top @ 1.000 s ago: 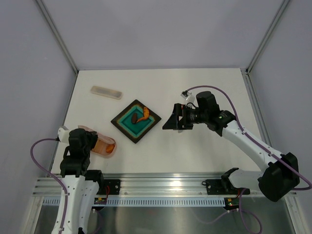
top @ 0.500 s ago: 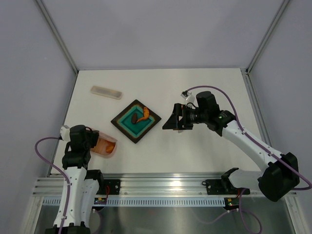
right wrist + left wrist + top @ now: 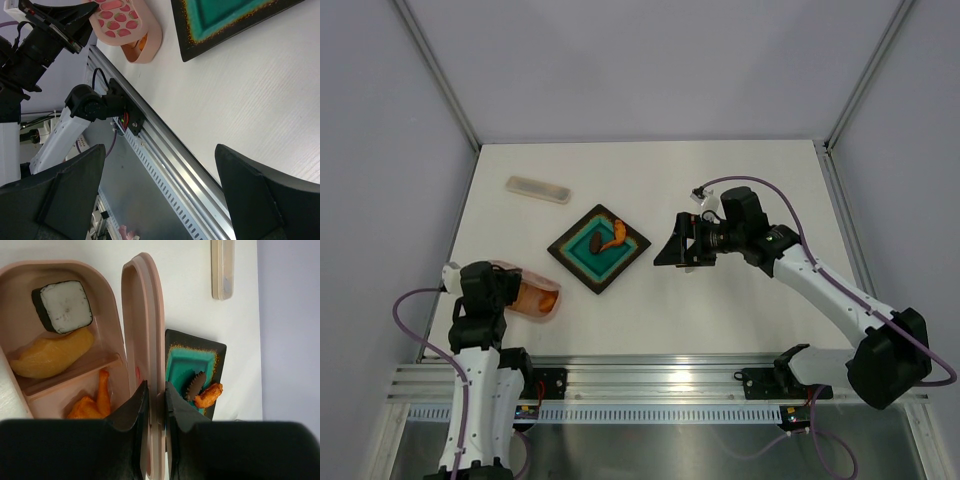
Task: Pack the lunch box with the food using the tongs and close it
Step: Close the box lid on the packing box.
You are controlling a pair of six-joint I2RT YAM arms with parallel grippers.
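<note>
Left gripper (image 3: pixel 155 391): jaws are being kept nearly pressed together, pinching the rim of the lid (image 3: pixel 145 315), which is standing on edge. On one side of the jaws lies the open lunch box (image 3: pixel 60 264), part filled. The lid is probably being lowered onto the box to close it. Beyond the lid, shrimp (image 3: pixel 210 395) and brown lump (image 3: pixel 194 385) are waiting on the tray (image 3: pixel 220 352). Right gripper (image 3: pixel 160 192), well apart, is being held spread wide and empty.

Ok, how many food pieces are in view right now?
5. In the lunch box: a seaweed-edged rice block, a yellow piece, an orange piece. On the dark tray: a brown ridged piece and an orange shrimp. The lid may hide more.
</note>
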